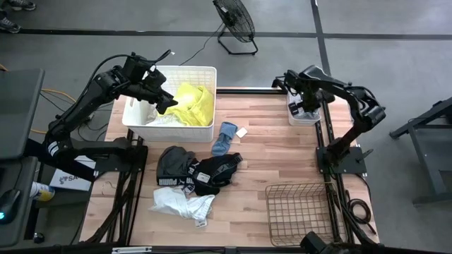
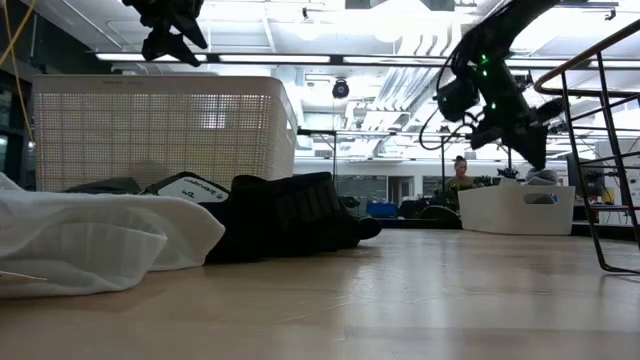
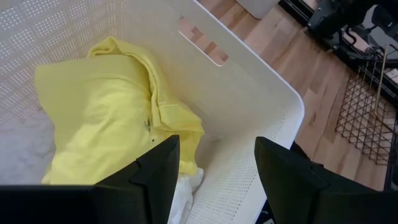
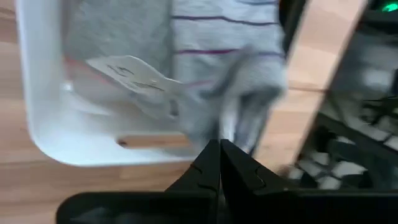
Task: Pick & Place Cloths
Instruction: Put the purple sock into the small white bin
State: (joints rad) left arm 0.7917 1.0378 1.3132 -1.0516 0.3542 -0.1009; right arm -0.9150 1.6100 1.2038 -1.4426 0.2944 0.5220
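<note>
The neon yellow cloth [image 3: 106, 106] is seen in the white basket [image 1: 205, 99] under the released left gripper [image 3: 214, 168], while only the right wrist view shows the right gripper [image 4: 219, 163] clenched on a grey sock [image 4: 205, 56]

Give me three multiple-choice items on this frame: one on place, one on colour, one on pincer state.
1. Where is the yellow cloth?
A. in the wire basket
B. in the white tub
C. on the bare table

2. What colour is the small sock lying alone on the table?
A. red
B. green
C. grey-blue

3. How is the right pincer?
A. shut
B. wide open
C. gripping the fan

Answers: 1 B, the yellow fabric lies inside the tub walls; 2 C, the high view shows it; 3 A, its fingertips are shut on grey cloth.
</note>
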